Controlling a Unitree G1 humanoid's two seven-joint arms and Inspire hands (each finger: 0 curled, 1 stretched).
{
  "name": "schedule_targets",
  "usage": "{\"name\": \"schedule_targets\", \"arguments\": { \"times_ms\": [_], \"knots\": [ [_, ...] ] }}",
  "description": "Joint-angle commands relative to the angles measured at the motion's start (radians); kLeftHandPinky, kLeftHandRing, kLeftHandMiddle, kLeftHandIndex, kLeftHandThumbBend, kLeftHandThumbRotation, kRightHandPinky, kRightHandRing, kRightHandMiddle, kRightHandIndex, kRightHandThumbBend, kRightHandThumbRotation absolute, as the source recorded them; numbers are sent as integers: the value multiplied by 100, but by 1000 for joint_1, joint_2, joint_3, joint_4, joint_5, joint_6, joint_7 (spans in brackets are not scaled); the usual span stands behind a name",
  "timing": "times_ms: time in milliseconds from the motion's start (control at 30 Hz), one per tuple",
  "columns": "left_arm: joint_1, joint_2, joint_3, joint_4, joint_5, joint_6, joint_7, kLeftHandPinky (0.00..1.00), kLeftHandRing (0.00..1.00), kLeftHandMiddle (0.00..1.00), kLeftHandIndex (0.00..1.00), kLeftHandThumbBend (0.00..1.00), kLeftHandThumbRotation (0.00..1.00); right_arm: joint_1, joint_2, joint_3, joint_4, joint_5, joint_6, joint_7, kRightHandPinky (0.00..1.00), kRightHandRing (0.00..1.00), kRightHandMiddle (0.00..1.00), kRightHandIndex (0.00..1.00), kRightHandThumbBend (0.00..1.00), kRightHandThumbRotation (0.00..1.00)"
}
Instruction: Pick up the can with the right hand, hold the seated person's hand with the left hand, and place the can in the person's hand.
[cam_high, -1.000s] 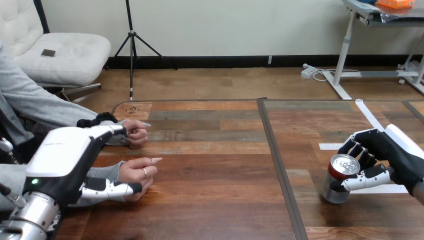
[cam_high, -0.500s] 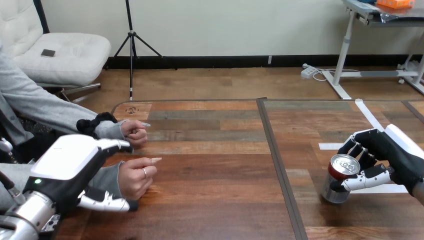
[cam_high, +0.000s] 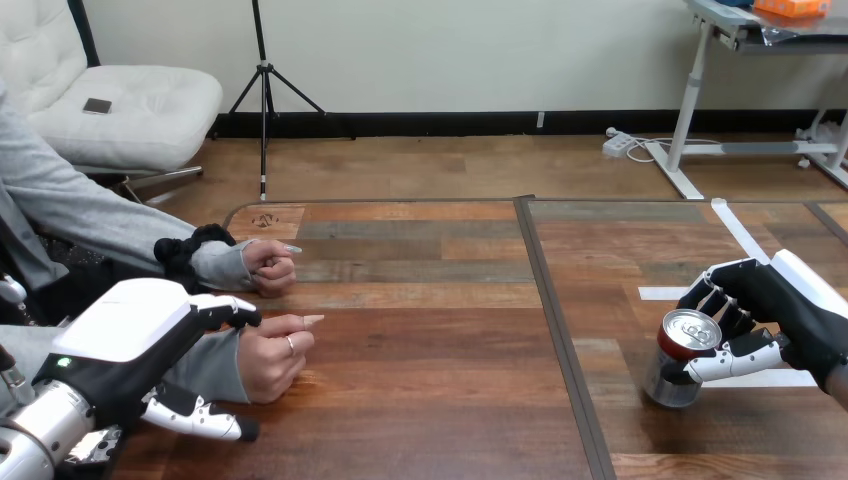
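I am gripping the can (cam_high: 678, 360) in my right hand (cam_high: 775, 305), fingers curling behind its rim and thumb pressing across its near side, as it is standing on the table (cam_high: 440, 400). White tape (cam_high: 735, 228) is lying just beyond those fingers. A dark seam (cam_high: 555, 320) is running between the can and the person's hand (cam_high: 272, 355). My left hand (cam_high: 120, 335) is straddling its wrist, fingers and thumb spread; whether they are touching it I cannot tell. The person's other hand (cam_high: 268, 266) is resting beyond my left fingers.
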Motion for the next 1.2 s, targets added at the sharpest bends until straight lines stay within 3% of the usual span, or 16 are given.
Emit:
{"name": "schedule_targets", "arguments": {
  "times_ms": [0, 600, 800, 1000, 1167],
  "knots": [
    [-53, 34, -4, 5, -14, 6, -1, 68, 75, 78, 77, 100, 37, -76, -11, -20, -13, 25, -29, -16, 34, 37, 41, 43, 76, 0],
    [-91, 39, -46, 112, 81, 20, 101, 67, 73, 76, 74, 100, 31, -85, -9, -14, -11, 22, -21, -10, 35, 37, 41, 43, 76, 0],
    [-105, 29, -55, 151, 87, 32, 127, 67, 73, 75, 74, 100, 29, -87, -7, -16, -11, 25, -14, -7, 34, 37, 41, 44, 76, 0],
    [-108, 26, -58, 154, 78, 67, 116, 68, 74, 76, 75, 100, 25, -91, -8, -15, 1, 21, -18, -12, 32, 35, 40, 44, 76, 0],
    [-116, 22, -68, 176, 93, 86, 152, 69, 75, 77, 76, 100, 22, -91, -7, -15, 2, 23, -22, -11, 33, 36, 40, 44, 76, 0]
  ]
}}
